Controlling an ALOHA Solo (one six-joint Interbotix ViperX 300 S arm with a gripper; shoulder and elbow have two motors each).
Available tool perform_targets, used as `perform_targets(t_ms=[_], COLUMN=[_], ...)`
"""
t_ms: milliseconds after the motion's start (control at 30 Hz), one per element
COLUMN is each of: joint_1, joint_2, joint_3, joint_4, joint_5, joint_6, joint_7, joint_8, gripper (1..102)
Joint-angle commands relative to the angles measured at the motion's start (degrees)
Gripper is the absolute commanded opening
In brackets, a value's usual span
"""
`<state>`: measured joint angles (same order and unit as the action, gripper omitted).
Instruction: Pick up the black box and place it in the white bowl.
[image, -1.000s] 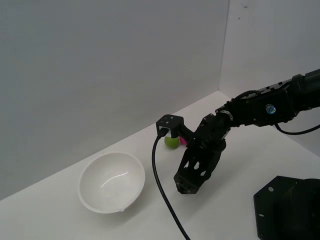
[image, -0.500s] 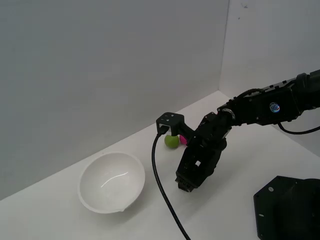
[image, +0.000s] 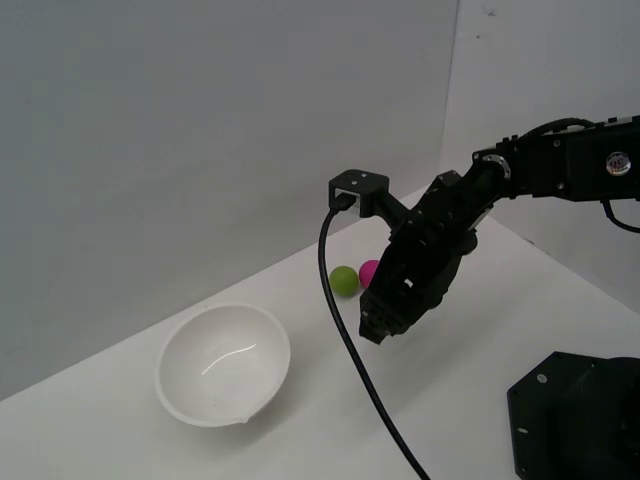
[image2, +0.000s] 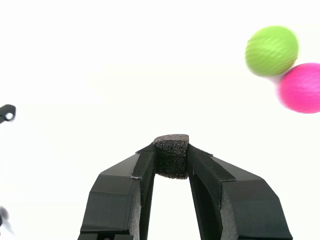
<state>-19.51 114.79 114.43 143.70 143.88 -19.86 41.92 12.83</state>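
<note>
While the pincer (image2: 170, 161) clamped the black box (image2: 171, 155) between its tips above the table (image: 480, 330), the white bowl (image: 224, 365) lay off toward the exterior view's left, lower down.

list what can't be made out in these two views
- Black box: only the wrist view shows it, pinched at the gripper tips; in the exterior view the gripper is too dark and small to show it.
- White bowl: outside the wrist view.
- Black base: cut off by the exterior view's edge.
- Pink ball: partly behind the arm in the exterior view.
</note>
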Motion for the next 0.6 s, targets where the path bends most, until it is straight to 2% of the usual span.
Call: perform_targets(t_ms=[0,233,400,567], joint_1=[1.41,5.10,7.38,9.05], joint_2=[2.20,4.48,4.48,4.04], joint_3=[2.55,4.92,4.92,4.31], joint_4=[-2.46,-6.06,-8.26,-10.90], joint_5=[-3.08,-6.77,-8.96,-11.69], joint_6=[0.35,1.05,1.32,1.58], joint_7=[2.90,4.75,6.86,7.65], joint_8=[1.14,2.55,4.83,5.45], gripper=[24,24,24,24])
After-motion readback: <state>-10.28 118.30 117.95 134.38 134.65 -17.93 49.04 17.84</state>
